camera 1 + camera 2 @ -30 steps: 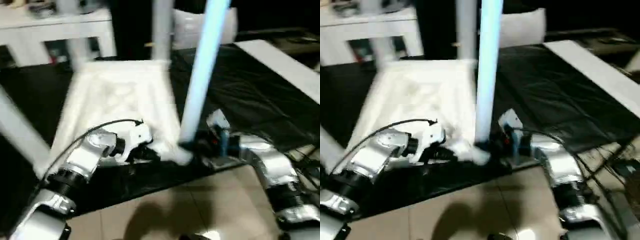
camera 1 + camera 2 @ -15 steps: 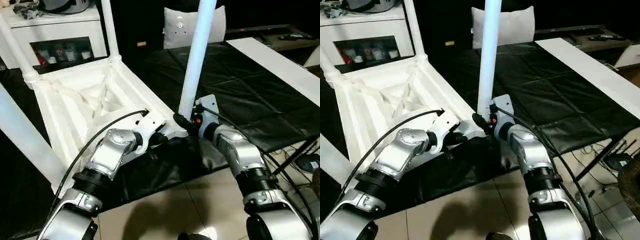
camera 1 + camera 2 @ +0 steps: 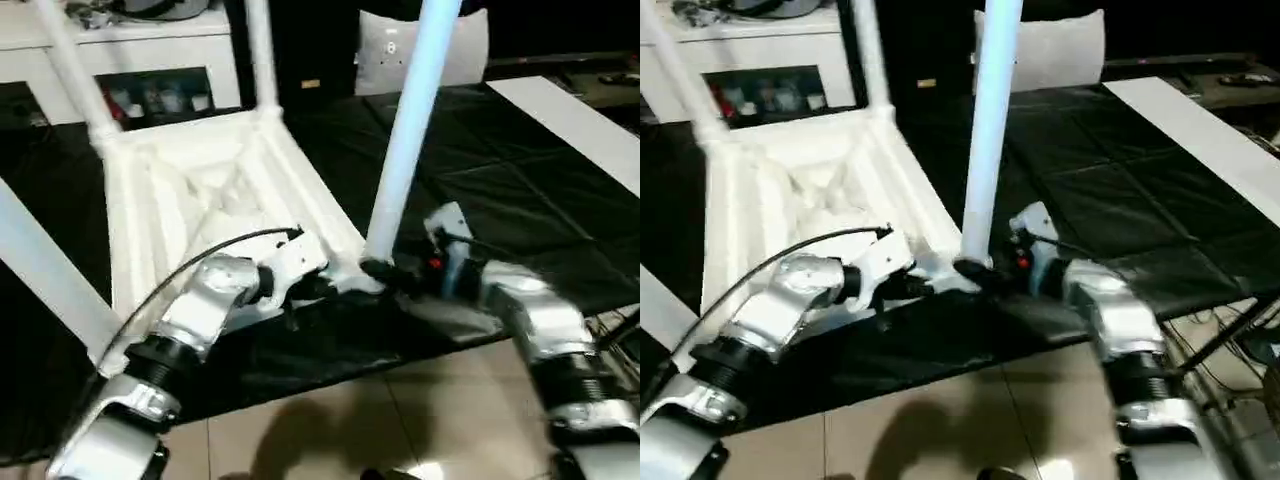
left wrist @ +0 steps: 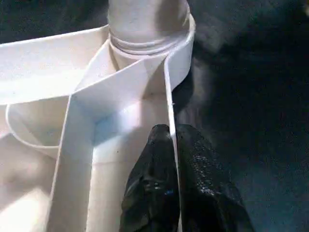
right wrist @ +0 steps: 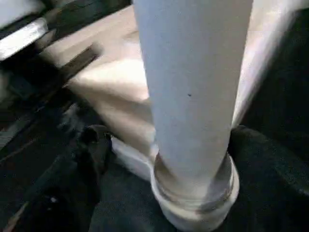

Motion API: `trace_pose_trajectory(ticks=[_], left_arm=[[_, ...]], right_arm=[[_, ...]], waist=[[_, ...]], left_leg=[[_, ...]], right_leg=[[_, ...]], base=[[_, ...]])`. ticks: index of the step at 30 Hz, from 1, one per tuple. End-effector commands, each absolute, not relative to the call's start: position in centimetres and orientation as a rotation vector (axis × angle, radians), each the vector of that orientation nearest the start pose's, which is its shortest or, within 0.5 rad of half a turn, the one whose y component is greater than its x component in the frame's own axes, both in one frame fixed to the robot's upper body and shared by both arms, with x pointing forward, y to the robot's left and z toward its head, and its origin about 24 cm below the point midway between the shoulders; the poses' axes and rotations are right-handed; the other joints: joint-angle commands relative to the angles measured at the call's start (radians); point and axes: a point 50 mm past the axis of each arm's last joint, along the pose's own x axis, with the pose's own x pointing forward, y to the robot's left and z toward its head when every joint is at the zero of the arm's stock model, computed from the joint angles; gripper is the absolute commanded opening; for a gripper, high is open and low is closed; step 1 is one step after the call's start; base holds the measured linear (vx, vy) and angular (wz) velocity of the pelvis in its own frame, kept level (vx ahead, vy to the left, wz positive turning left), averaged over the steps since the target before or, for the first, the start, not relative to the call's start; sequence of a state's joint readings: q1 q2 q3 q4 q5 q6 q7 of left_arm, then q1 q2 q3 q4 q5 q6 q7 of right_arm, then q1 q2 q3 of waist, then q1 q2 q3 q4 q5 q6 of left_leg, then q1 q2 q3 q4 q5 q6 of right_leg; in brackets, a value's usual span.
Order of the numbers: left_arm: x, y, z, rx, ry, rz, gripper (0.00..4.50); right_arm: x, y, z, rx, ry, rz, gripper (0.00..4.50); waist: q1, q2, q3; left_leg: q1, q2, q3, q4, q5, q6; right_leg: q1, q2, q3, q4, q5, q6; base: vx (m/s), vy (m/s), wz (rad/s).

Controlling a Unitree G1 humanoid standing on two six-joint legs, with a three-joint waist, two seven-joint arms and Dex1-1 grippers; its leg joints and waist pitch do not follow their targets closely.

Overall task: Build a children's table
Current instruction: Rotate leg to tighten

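The white tabletop (image 3: 200, 190) lies upside down on the black surface, ribs up, with white legs standing in its corner sockets. The near right leg (image 3: 408, 130) rises from the front corner socket (image 5: 193, 193). My left gripper (image 4: 169, 131) is shut on the thin rim wall of the tabletop, just beside that corner. Low at the leg's base is my right gripper (image 3: 385, 270), open, with one black finger (image 5: 94, 145) standing apart from the tube. Two far legs (image 3: 262, 55) (image 3: 70, 70) stand at the back corners. A near left leg (image 3: 45, 265) slants out at the left.
A white cabinet with glass doors (image 3: 150, 60) stands behind the tabletop. Against the back leans a white cushion (image 3: 395, 55), and a long white board (image 3: 585, 120) lies at the right. The black padded surface (image 3: 500, 180) ends at a tiled floor (image 3: 330, 430).
My right gripper has opened from around the base of the near right leg. The left gripper keeps its pinch on the rim. The camera has shifted.
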State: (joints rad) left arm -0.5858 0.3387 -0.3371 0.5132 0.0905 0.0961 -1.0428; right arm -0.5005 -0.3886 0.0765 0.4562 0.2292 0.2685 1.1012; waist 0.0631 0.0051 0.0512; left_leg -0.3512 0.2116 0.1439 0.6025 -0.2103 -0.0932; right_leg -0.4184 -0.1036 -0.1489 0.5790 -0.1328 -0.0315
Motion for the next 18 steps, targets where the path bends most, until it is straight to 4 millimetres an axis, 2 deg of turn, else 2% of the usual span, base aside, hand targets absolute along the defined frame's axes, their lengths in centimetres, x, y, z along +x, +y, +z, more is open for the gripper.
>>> trace_pose_trajectory(ticks=[1,5,6,8,10,14,15,16,18], left_arm=[[31.4,10.2,6.4,0.624,0.313,-1.408,0.00],[30.9,10.5,6.1,0.690,0.333,-1.516,0.00],[30.7,10.6,6.0,0.700,0.334,-1.557,0.00],[30.5,10.6,6.0,0.708,0.335,-1.587,0.00],[30.3,10.7,6.0,0.727,0.331,-1.654,0.00],[30.3,10.6,6.2,0.732,0.319,-1.703,0.00],[30.3,10.6,6.3,0.732,0.317,-1.705,0.00],[30.3,10.6,6.3,0.733,0.315,-1.707,0.00],[30.4,10.6,6.3,0.736,0.311,-1.712,0.00]], right_arm=[[31.0,-16.4,7.2,-0.087,0.313,1.210,4.34],[30.7,-16.9,7.3,-0.127,0.326,1.298,4.34],[30.6,-16.9,7.3,-0.134,0.336,1.318,4.09],[30.5,-16.9,7.2,-0.130,0.346,1.338,4.01],[30.2,-16.7,7.4,-0.111,0.351,1.405,3.71],[30.0,-16.4,7.3,-0.112,0.347,1.451,3.51],[29.9,-16.3,7.2,-0.107,0.356,1.466,3.33],[29.8,-16.2,7.1,-0.096,0.367,1.485,3.20],[29.6,-16.0,7.0,-0.083,0.379,1.519,3.14]], waist=[[0.003,-0.006,-0.074],[0.014,-0.007,-0.076],[0.021,-0.007,-0.076],[0.028,-0.008,-0.079],[0.033,-0.011,-0.080],[0.039,-0.011,-0.080],[0.042,-0.011,-0.080],[0.042,-0.016,-0.079],[0.043,-0.014,-0.079]], left_leg=[[-0.005,0.014,0.018,-0.064,-0.127,0.097],[-0.004,0.017,0.019,-0.065,-0.120,0.084],[-0.003,0.018,0.019,-0.065,-0.113,0.083],[-0.003,0.020,0.019,-0.064,-0.093,0.084],[-0.004,0.020,0.020,-0.064,-0.084,0.091],[-0.005,0.021,0.020,-0.064,-0.085,0.088],[-0.004,0.021,0.021,-0.064,-0.090,0.085],[-0.006,0.021,0.022,-0.065,-0.092,0.083],[-0.007,0.019,0.021,-0.064,-0.092,0.082]], right_leg=[[0.073,-0.044,0.055,-0.066,-0.337,-0.151],[0.073,-0.044,0.057,-0.062,-0.328,-0.155],[0.072,-0.046,0.058,-0.061,-0.322,-0.158],[0.074,-0.047,0.060,-0.053,-0.281,-0.174],[0.075,-0.047,0.060,-0.047,-0.254,-0.187],[0.074,-0.049,0.061,-0.047,-0.261,-0.185],[0.074,-0.050,0.061,-0.049,-0.271,-0.183],[0.075,-0.049,0.061,-0.049,-0.278,-0.179],[0.076,-0.049,0.060,-0.051,-0.294,-0.168]], base=[[0.000,0.000,0.00],[0.000,0.000,0.00],[0.000,0.000,0.00],[0.000,0.000,0.00],[0.000,0.000,0.00],[0.000,0.000,0.00],[0.000,0.000,0.00],[0.000,0.000,0.00],[0.000,0.000,0.00]])
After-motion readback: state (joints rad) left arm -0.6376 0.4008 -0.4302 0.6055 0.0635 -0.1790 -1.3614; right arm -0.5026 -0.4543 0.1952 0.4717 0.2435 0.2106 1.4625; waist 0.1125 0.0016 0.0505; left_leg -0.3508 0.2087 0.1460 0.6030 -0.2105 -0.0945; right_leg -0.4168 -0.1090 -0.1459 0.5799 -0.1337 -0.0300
